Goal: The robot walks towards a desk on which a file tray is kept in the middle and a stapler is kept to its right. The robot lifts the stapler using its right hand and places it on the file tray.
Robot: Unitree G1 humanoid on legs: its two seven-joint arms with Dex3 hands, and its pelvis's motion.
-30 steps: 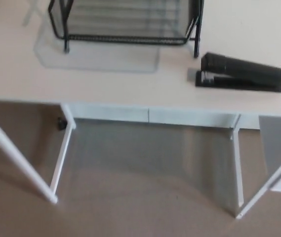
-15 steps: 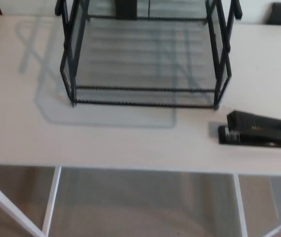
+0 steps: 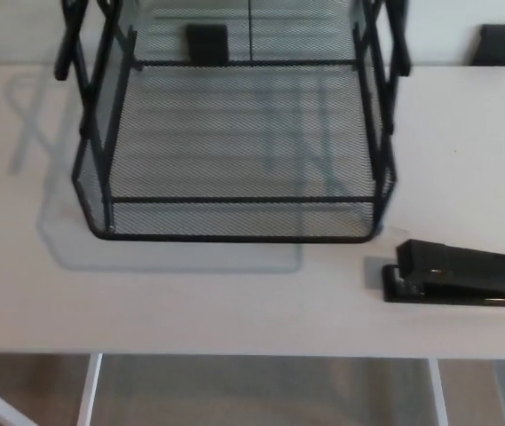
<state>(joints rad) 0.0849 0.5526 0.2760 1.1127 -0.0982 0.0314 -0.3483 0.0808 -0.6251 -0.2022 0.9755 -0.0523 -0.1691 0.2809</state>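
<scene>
— Counting first: what do you have on the head camera?

— I count one file tray (image 3: 234,219), black wire mesh, standing in the middle of the pale surface (image 3: 190,302). Its black uprights rise at both sides and are cut off by the top edge of the picture. I count one stapler (image 3: 465,275) as well, also black.

— Where does the stapler lie?

— It lies flat on the surface to the right of the file tray, near the tray's front right corner but apart from it. Its long body runs sideways, and its far end is cut off by the right edge of my view. It rests on the surface, not on the tray.

— Anything more?

— Two small black blocks (image 3: 208,42) sit at the back edge of the surface. I see one through the mesh behind the tray, and the other is at the far right. Below the front edge I see two white legs (image 3: 90,390) of the frame.

— And the fingers?

— I cannot tell. Neither the left hand nor the right hand shows in this view, so I cannot say how far the fingers are open or what they touch.
</scene>
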